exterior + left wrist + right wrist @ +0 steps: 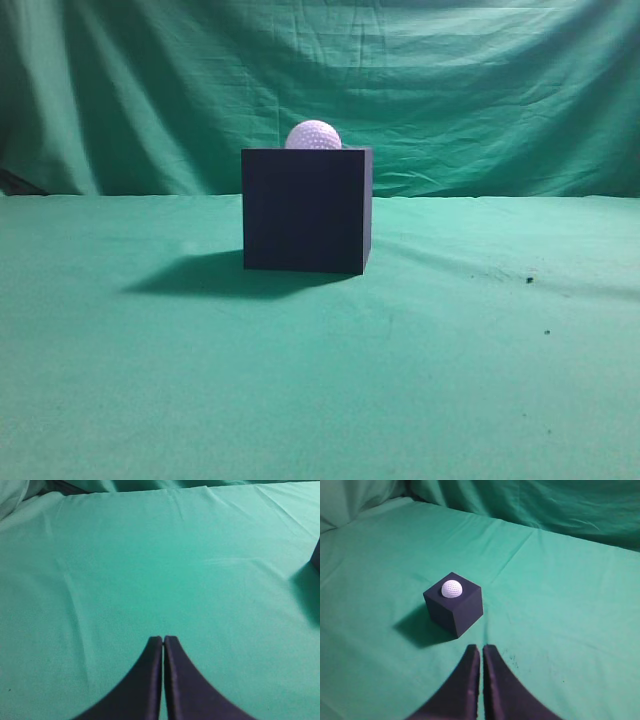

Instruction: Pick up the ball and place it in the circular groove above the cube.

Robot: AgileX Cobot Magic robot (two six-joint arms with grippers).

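The white dimpled ball sits on top of the dark navy cube, sunk a little into its top face. In the right wrist view the ball rests on the cube, which stands ahead and left of my right gripper. The right gripper is shut and empty, well back from the cube. My left gripper is shut and empty over bare cloth; only a dark corner of the cube shows at the right edge. Neither gripper shows in the exterior view.
Green cloth covers the table and hangs as a backdrop behind. The cube casts a shadow to its left. A few dark specks lie on the cloth at the right.
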